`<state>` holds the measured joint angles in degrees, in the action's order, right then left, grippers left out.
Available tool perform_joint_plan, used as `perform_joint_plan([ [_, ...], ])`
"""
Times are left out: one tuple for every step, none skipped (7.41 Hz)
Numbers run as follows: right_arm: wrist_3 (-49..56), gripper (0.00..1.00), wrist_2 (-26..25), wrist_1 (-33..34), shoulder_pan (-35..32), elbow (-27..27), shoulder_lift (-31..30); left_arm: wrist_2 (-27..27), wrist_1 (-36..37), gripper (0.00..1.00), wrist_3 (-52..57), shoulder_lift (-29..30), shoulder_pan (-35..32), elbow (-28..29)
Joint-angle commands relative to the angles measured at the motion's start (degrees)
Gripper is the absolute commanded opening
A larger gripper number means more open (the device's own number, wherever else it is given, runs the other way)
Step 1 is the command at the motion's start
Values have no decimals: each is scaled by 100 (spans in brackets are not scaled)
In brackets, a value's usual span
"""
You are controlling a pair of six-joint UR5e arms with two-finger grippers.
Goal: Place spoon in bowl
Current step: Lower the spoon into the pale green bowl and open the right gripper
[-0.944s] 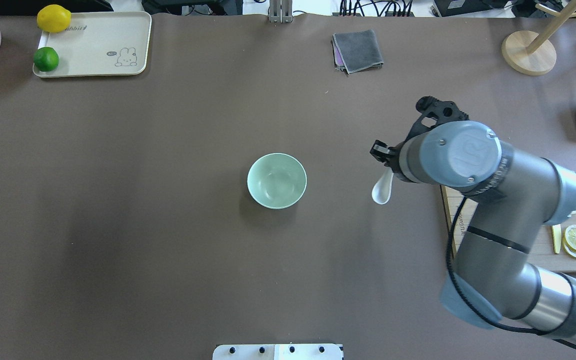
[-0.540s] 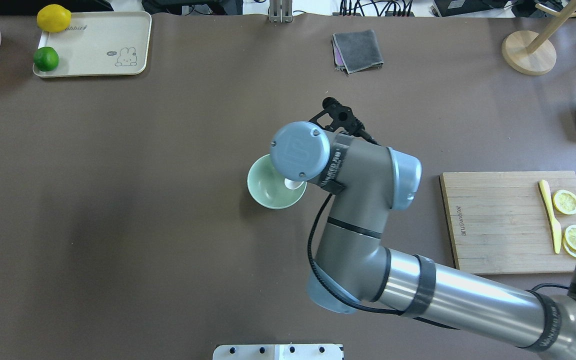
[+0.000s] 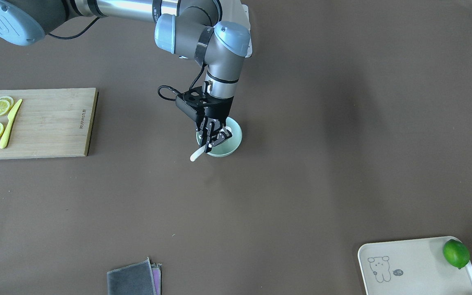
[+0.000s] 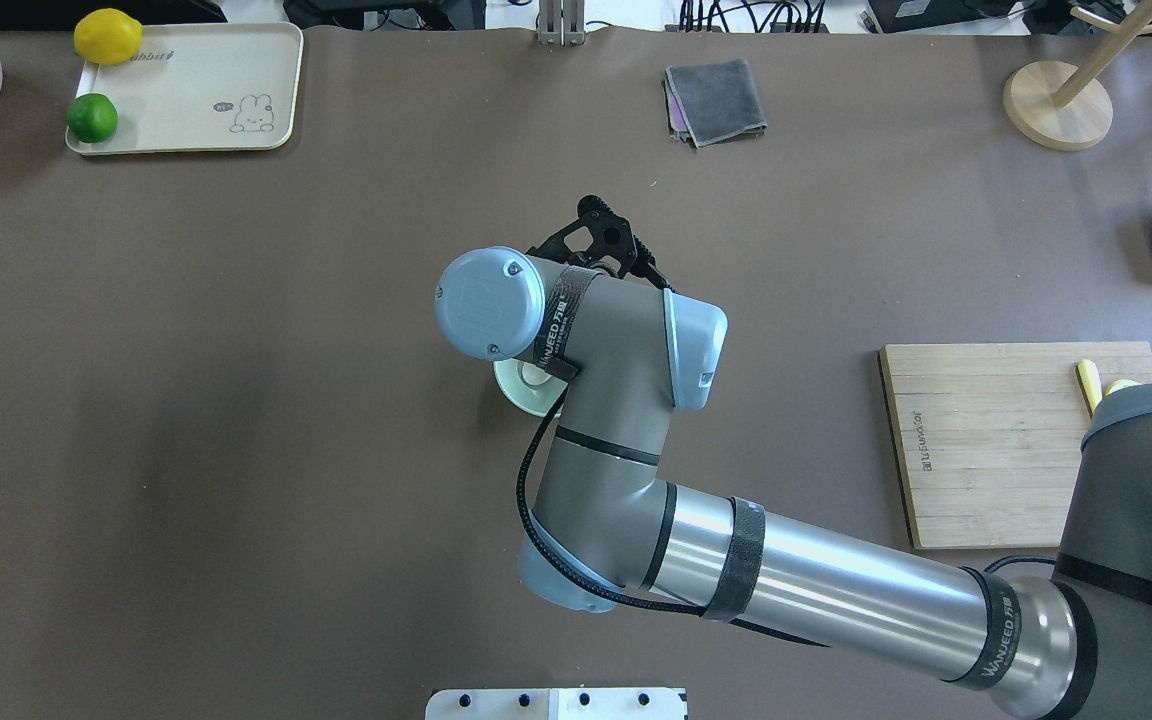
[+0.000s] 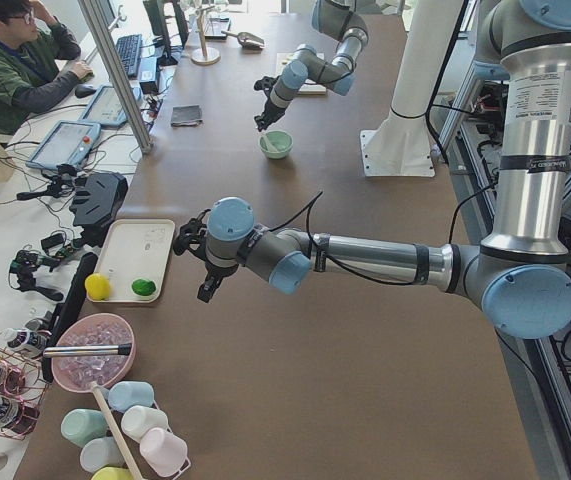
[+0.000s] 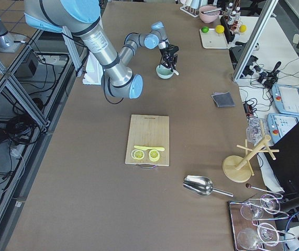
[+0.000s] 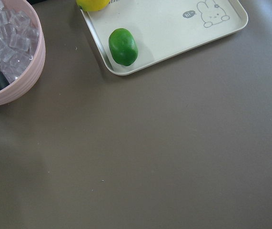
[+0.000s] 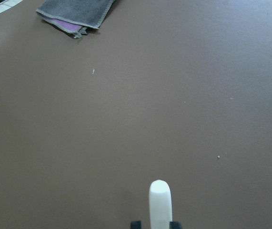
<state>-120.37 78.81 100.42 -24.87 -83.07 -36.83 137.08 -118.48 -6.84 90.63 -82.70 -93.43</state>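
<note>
The pale mint-green bowl (image 3: 234, 146) stands mid-table; in the overhead view only a sliver of the bowl (image 4: 524, 398) shows under my right arm. My right gripper (image 3: 214, 144) hangs over the bowl's rim and is shut on the white spoon (image 3: 196, 155). The scoop lies inside the bowl and the handle sticks out over the rim. The right wrist view shows the spoon's handle (image 8: 160, 201) between the fingertips. My left gripper (image 5: 205, 288) hovers far off near the cream tray; it is open.
A wooden cutting board (image 3: 43, 123) with lemon slices and a yellow knife (image 3: 10, 123) lies on the robot's right. A folded grey cloth (image 3: 132, 281) and a cream tray (image 3: 408, 262) with a lime (image 3: 456, 254) lie at the far side. A pink bowl of ice (image 7: 9, 52) stands by the tray.
My right arm has swung left with the spoon, from right of the bowl to over it. The spoon's scoop is now in the bowl.
</note>
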Motion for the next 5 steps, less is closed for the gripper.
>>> perform_joint_plan([
  [564,100,3,267,9,-312,-70,3,1,99,-1,-2,9,0],
  [1037,100,46,276,0,-785,-270,3,-8,99,-1,-2,0,0],
  [1799,100,169,259,-104,-1233,-559,3,1,99,-1,-2,0,9],
  [2807,100,796,215,-471,-1742,-1084,12,1,99,-1,-2,0,0],
  [3652,100,1229,197,-823,-2209,-1629,3,-43,99,34,-11,0,0],
])
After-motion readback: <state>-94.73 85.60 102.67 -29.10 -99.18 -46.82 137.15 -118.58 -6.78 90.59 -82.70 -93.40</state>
